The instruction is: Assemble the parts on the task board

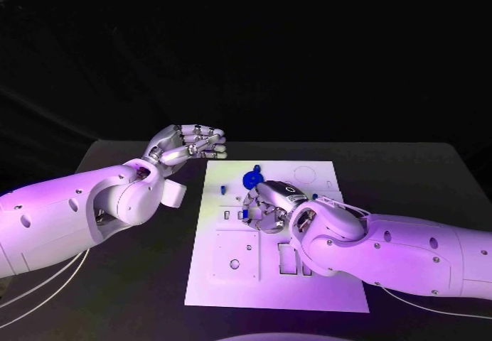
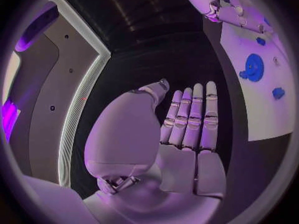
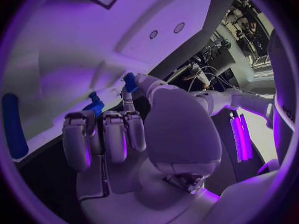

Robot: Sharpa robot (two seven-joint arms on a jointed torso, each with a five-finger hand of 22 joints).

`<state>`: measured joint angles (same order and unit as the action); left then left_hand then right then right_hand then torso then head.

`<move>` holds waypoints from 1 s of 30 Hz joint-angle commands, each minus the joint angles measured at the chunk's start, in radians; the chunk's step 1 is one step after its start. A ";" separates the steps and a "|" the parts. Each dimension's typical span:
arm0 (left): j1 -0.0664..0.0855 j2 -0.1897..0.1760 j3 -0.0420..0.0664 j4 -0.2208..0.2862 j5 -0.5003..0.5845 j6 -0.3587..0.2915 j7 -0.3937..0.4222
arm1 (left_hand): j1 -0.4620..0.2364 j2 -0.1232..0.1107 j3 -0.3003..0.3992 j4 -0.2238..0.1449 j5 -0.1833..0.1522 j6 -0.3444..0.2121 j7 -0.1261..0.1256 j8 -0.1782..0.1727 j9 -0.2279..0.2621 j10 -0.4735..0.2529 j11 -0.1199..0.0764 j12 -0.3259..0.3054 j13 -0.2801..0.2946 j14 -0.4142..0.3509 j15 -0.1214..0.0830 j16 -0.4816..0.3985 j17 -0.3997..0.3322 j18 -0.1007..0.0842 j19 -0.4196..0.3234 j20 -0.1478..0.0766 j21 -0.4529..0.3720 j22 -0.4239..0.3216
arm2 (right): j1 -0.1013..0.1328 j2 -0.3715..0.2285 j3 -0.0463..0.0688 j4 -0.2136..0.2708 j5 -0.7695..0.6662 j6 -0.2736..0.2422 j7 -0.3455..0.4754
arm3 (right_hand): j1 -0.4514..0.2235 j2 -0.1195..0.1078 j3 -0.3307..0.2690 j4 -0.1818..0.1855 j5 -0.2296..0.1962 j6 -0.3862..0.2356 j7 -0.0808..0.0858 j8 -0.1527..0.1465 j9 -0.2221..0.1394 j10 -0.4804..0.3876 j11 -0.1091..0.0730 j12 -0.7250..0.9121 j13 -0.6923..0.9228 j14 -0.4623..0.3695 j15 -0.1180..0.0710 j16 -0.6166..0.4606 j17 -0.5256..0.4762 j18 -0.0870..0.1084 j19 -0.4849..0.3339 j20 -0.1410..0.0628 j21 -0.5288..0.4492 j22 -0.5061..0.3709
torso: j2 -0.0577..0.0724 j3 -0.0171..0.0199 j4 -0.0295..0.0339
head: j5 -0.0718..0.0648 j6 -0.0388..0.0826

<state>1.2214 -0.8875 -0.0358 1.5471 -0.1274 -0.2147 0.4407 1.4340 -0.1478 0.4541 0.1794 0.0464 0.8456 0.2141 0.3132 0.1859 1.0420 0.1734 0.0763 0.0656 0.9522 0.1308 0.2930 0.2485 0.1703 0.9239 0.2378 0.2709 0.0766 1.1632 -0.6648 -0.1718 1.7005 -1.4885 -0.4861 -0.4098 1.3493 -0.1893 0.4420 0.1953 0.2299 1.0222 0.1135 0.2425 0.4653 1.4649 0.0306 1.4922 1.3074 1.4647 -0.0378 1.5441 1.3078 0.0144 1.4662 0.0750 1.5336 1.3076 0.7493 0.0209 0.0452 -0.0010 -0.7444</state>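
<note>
Blue plastic parts, a round gear [image 1: 252,178] and a small peg [image 1: 222,190], sit on the flat white task board [image 1: 308,284] mid-desk, the right hand [image 1: 269,211] curling its fingers [image 3: 115,137] around another small blue piece [image 3: 129,81], likely seating it next with careful alignment, while the left hand [image 1: 187,147] hovers beside the board, fingers loosely apart, holding nothing.

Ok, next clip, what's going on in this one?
The robot is working on the white task board. Its right hand is above the board with fingers curled at a small blue part. The left hand hovers off the board's far left corner, holding nothing. A blue gear and a blue peg sit on the board.
</note>
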 commanded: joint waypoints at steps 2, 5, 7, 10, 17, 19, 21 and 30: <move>0.000 0.000 0.001 0.002 -0.003 0.021 0.005 | -0.007 -0.002 0.004 -0.001 0.003 -0.008 0.015 -0.005 -0.002 0.006 0.004 -0.003 0.000 0.001 0.005 -0.006 0.001 0.013 -0.001 0.005 -0.004 -0.002 | -0.005 0.005 0.000 -0.006 -0.044 0.010 -0.008 | -0.005 -0.005 -0.003 0.005 0.006 0.003 -0.010 -0.003 0.032 0.052 -0.007 -0.003 0.190 0.088 -0.004 -0.001 0.181 -0.002 0.076 -0.007 -0.002 0.233 | 0.000 0.0000 0.0007 | 0.001 -0.002; 0.000 -0.001 0.001 0.002 -0.003 0.021 0.005 | -0.007 -0.002 0.004 -0.001 0.003 -0.008 0.015 -0.005 -0.002 0.006 0.004 -0.003 0.000 0.001 0.005 -0.006 0.001 0.013 -0.001 0.005 -0.004 -0.002 | -0.007 0.007 0.000 -0.012 -0.048 0.008 -0.007 | -0.005 -0.007 -0.003 0.005 0.006 0.001 -0.010 -0.004 0.032 0.052 -0.006 -0.004 0.189 0.088 -0.004 -0.001 0.180 -0.002 0.076 -0.007 -0.002 0.232 | 0.000 -0.0004 0.0001 | 0.002 -0.003; 0.000 -0.001 0.001 0.002 -0.003 0.021 0.005 | -0.007 -0.002 0.004 -0.001 0.003 -0.008 0.015 -0.005 -0.002 0.006 0.004 -0.003 0.000 0.001 0.005 -0.006 0.001 0.013 -0.001 0.005 -0.004 -0.002 | -0.008 0.008 0.000 -0.015 -0.049 0.008 -0.007 | -0.005 -0.007 -0.003 0.005 0.006 0.001 -0.010 -0.004 0.032 0.052 -0.006 -0.004 0.189 0.088 -0.004 -0.001 0.180 -0.002 0.076 -0.007 -0.002 0.232 | 0.000 -0.0006 0.0004 | 0.002 -0.004; 0.000 -0.002 0.001 0.002 -0.003 0.021 0.004 | -0.007 -0.002 0.004 -0.001 0.003 -0.008 0.015 -0.005 -0.002 0.006 0.004 -0.003 0.000 0.001 0.005 -0.006 0.001 0.013 -0.001 0.005 -0.004 -0.002 | -0.009 0.009 0.000 -0.019 -0.050 0.007 -0.005 | -0.005 -0.010 -0.003 0.004 0.006 -0.003 -0.009 -0.005 0.031 0.051 -0.006 -0.006 0.187 0.088 -0.003 -0.002 0.179 -0.002 0.075 -0.007 -0.004 0.231 | -0.001 -0.0005 -0.0005 | 0.003 -0.005; 0.000 -0.002 0.000 0.002 -0.003 0.022 0.003 | -0.007 -0.002 0.004 -0.001 0.003 -0.008 0.015 -0.005 -0.002 0.006 0.004 -0.003 0.000 0.001 0.005 -0.006 0.001 0.013 -0.001 0.005 -0.004 -0.002 | -0.011 0.010 0.000 -0.022 -0.052 0.005 0.000 | -0.005 -0.013 -0.003 0.003 0.007 -0.006 -0.007 -0.007 0.030 0.050 -0.005 -0.007 0.187 0.088 -0.003 -0.002 0.179 -0.002 0.075 -0.006 -0.004 0.231 | 0.000 -0.0003 -0.0004 | 0.003 -0.005; 0.000 -0.002 0.000 0.002 -0.004 0.023 0.003 | -0.007 -0.002 0.004 -0.001 0.003 -0.008 0.015 -0.005 -0.002 0.006 0.004 -0.003 0.000 0.001 0.005 -0.006 0.001 0.013 -0.001 0.005 -0.004 -0.002 | -0.011 0.010 0.000 -0.022 -0.053 0.005 0.000 | -0.006 -0.015 -0.003 0.003 0.007 -0.009 -0.006 -0.009 0.030 0.050 -0.004 -0.006 0.187 0.088 -0.002 -0.002 0.179 -0.002 0.075 -0.006 -0.004 0.231 | -0.001 -0.0005 -0.0005 | 0.003 -0.006; 0.000 -0.002 0.000 0.002 -0.004 0.023 0.003 | -0.007 -0.002 0.004 -0.001 0.003 -0.008 0.015 -0.005 -0.002 0.006 0.004 -0.003 0.000 0.001 0.005 -0.006 0.001 0.013 -0.001 0.005 -0.004 -0.002 | -0.012 0.010 0.000 -0.023 -0.054 0.007 -0.001 | -0.006 -0.017 -0.003 0.003 0.007 -0.011 -0.005 -0.010 0.030 0.050 -0.003 -0.007 0.187 0.088 -0.002 -0.002 0.179 -0.002 0.075 -0.006 -0.004 0.231 | -0.001 -0.0007 -0.0004 | 0.003 -0.006; 0.000 -0.003 0.000 0.001 -0.004 0.024 0.002 | -0.008 -0.001 0.006 -0.003 0.003 -0.007 0.015 -0.006 -0.002 0.008 0.003 -0.006 0.000 0.002 0.006 -0.009 0.004 0.013 0.000 0.005 -0.006 -0.003 | -0.012 0.010 0.000 -0.026 -0.067 0.007 0.003 | -0.011 -0.026 -0.003 0.003 0.007 -0.030 0.004 -0.021 0.025 0.044 0.004 -0.015 0.180 0.087 0.004 -0.004 0.173 0.000 0.071 -0.002 -0.010 0.227 | -0.001 -0.0001 -0.0009 | 0.003 -0.006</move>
<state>1.2210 -0.8911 -0.0359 1.5471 -0.1279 -0.2092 0.4381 1.4340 -0.1478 0.4545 0.1791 0.0464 0.8455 0.2141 0.3132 0.1852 1.0441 0.1756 0.0763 0.0656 0.9522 0.1308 0.2890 0.2490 0.1703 0.9239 0.2377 0.2709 0.0761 1.1523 -0.6559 -0.1715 1.6747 -1.5329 -0.4868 -0.4106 1.3367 -0.2041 0.4390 0.1976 0.2365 0.9967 0.1173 0.2254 0.4940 1.4649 0.0306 1.4805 1.3073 1.4647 -0.0378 1.5441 1.3075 0.0144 1.4662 0.0750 1.5294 1.3074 0.7481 0.0202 0.0446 0.0020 -0.7504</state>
